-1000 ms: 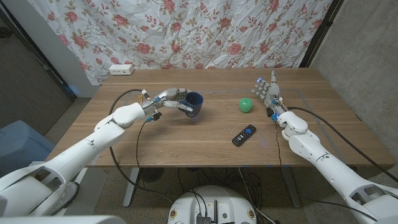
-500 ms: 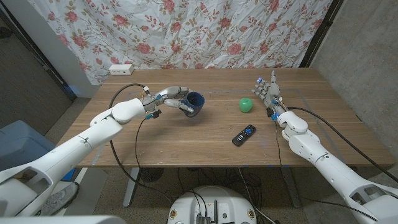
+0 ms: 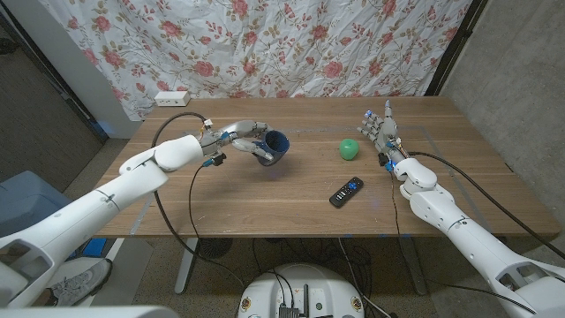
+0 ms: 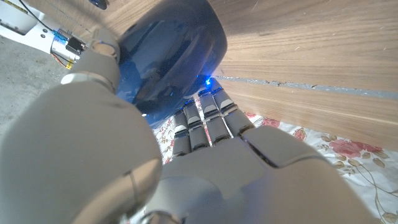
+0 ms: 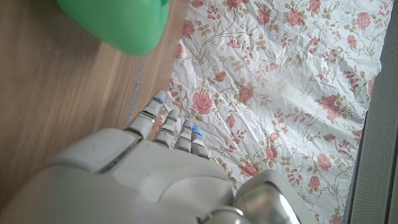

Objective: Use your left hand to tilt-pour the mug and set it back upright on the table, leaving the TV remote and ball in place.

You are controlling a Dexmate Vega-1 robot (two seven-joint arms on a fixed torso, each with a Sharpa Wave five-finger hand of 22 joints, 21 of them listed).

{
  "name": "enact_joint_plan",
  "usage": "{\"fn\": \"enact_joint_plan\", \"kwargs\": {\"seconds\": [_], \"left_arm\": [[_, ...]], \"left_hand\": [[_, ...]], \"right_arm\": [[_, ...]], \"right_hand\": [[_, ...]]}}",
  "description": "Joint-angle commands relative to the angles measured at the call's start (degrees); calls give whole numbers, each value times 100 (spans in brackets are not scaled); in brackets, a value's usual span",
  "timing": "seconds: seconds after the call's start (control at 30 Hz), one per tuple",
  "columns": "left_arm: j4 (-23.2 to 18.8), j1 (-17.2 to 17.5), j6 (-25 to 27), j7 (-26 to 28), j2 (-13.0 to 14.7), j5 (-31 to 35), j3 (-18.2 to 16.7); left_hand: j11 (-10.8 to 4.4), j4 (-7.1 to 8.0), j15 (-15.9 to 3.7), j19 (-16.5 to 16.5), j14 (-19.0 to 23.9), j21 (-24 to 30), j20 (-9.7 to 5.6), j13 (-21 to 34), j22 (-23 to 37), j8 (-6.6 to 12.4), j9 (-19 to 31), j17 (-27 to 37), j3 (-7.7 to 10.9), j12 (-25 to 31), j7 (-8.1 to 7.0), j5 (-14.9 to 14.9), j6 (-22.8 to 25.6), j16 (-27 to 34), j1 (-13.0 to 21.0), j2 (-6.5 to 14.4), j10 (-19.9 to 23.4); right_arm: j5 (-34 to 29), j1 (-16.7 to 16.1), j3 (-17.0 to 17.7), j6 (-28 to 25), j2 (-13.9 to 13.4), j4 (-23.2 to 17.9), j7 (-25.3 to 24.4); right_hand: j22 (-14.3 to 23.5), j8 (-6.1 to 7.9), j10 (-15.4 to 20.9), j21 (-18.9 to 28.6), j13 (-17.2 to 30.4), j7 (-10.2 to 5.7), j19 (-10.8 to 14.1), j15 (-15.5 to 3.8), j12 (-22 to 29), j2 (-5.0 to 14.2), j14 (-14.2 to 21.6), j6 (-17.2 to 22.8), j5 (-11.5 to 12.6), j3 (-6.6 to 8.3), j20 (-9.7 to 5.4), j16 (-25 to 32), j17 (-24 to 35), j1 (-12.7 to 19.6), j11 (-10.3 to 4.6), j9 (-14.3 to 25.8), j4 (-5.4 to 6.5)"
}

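head view shows the robot's left hand (image 3: pixel 237 139) wrapped around the dark blue glazed ceramic mug (image 3: pixel 274 148) over the left half of the brown wooden table (image 3: pixel 265 199), and the mug is tipped: its long axis leans away from the palm towards the table's middle, with the open mouth turned up and to the right. whether its base touches the wood cannot be told from here. the fingers (image 4: pixel 205 118) are clamped on the mug's round wall, as the left wrist view confirms, where the mug (image 4: pixel 171 59) sits straight ahead of them, pressed against their tips (a small blue light glints off the glaze). judging by the lean, the pour is in hand, and the coming move tips the mug a little further, still held. the right hand (image 3: pixel 380 132) stands on its edge near the table's right side, fingers straight, a little apart, holding nothing; it is well apart from the mug. the small green ball (image 3: pixel 350 149) lies just beside it, and the black tv remote (image 3: pixel 346 191) lies nearer the front edge.
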Motion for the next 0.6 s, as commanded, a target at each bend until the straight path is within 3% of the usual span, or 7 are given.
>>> {"fn": "enact_joint_plan", "kwargs": {"seconds": [0.03,0.6], "left_arm": [[-317,-154,211,-97,189,507,61],[-649,-588,648,-543,203,1162,274]], "left_hand": [[-543,-33,-790,111,233,54,10,819,14,1158,99,41,15,64,-186,54,386,77,1,815,644],[-519,-36,-772,196,341,86,42,874,30,1215,57,43,21,99,-133,86,462,84,12,899,750]], "right_arm": [[-1,4,-1,5,2,11,5],[0,2,0,3,2,6,3]], "right_hand": [[9,3,17,51,9,-9,17,-28,8,281,42,45,53,-45,2,47,12,22,-14,17,8],[9,2,13,51,10,-4,17,-29,7,283,46,44,55,-54,3,49,12,22,-17,17,8]]}}
